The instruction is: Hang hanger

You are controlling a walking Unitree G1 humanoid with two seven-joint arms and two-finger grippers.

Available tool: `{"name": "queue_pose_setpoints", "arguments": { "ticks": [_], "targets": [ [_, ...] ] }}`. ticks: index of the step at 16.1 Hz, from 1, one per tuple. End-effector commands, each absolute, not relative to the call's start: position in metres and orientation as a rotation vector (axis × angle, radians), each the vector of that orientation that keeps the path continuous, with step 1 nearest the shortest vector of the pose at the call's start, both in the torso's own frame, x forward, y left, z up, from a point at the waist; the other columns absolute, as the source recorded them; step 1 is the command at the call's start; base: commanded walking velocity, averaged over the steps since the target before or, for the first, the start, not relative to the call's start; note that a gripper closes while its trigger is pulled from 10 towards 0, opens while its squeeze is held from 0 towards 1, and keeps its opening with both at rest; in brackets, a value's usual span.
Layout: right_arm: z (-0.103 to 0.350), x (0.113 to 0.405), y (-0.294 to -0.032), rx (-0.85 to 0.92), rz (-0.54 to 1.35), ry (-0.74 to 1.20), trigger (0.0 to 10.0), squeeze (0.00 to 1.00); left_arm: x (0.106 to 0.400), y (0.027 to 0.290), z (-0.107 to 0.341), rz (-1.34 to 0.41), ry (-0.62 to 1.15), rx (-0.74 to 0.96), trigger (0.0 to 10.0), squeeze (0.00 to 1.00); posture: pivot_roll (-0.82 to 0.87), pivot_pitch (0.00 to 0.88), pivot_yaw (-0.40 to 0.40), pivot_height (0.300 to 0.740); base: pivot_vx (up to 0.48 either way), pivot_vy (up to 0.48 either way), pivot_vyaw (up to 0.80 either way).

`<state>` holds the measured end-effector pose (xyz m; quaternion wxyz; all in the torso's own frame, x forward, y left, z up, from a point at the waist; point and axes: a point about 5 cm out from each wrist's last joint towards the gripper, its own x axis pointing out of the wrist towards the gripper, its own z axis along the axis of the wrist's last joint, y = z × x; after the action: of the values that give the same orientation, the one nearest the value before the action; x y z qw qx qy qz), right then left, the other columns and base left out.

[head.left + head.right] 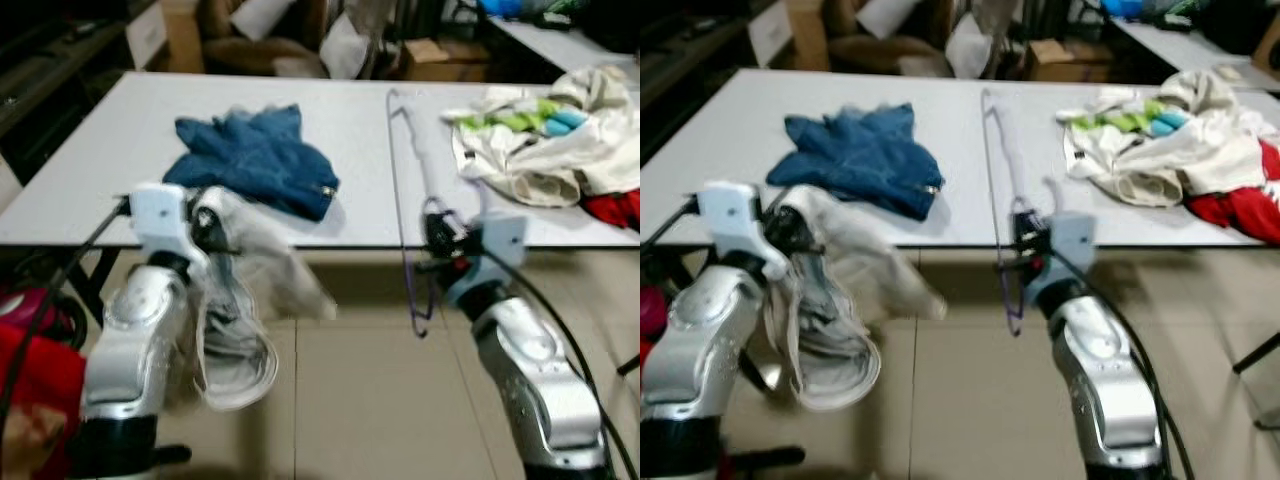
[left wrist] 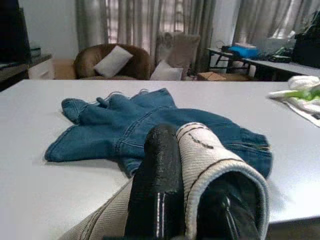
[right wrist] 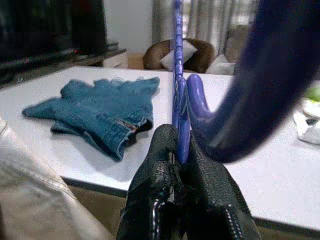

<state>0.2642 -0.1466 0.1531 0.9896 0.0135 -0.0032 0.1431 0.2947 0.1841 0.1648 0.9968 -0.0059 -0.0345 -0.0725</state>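
Purple wire hanger (image 1: pixel 405 190) is held up in front of the white surface (image 1: pixel 90 170), one end hanging past the near edge, where the right tool (image 1: pixel 436 240) pinches it tight. Left tool (image 1: pixel 205 228) is clamped on a beige garment (image 1: pixel 240 320) drooping toward the floor. Blue denim (image 1: pixel 255 155) rests on the surface.

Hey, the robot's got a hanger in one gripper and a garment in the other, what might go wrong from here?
The right gripper pinches the purple hanger on a thin wire section, so it may twist or slip. The pale garment hangs loose from the left gripper below the table edge, so it could snag there. The hanger also is close to the clothes pile and might catch it.
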Motion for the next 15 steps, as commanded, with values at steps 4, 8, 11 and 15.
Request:
{"name": "queue_pose_setpoints", "arguments": {
  "ticks": [4, 8, 11, 15],
  "targets": [
    [0.160, 0.266, -0.154, -0.014, 0.295, -0.033, 10.0, 0.00, 0.304, 0.177, 0.206, -0.173, -0.222, -0.016, 10.0, 0.00, -0.04, 0.000, -0.010, 0.740, 0.375, 0.000, 0.40],
    [0.174, 0.262, -0.157, -0.089, 0.499, -0.057, 10.0, 0.00, 0.323, 0.194, 0.238, -0.147, -0.301, 0.045, 10.0, 0.00, -0.04, 0.000, -0.016, 0.740, 0.373, 0.000, 0.20],
    [0.192, 0.239, -0.165, -0.122, 0.860, -0.023, 10.0, 0.00, 0.351, 0.216, 0.284, -0.125, -0.382, 0.104, 10.0, 0.00, -0.03, 0.000, -0.016, 0.740, 0.372, 0.000, 0.00],
    [0.203, 0.214, -0.171, -0.131, 1.181, 0.096, 10.0, 0.00, 0.373, 0.214, 0.314, -0.152, -0.417, 0.128, 10.0, 0.00, -0.03, 0.000, -0.016, 0.740, 0.375, 0.000, 0.00]
  ]
}}
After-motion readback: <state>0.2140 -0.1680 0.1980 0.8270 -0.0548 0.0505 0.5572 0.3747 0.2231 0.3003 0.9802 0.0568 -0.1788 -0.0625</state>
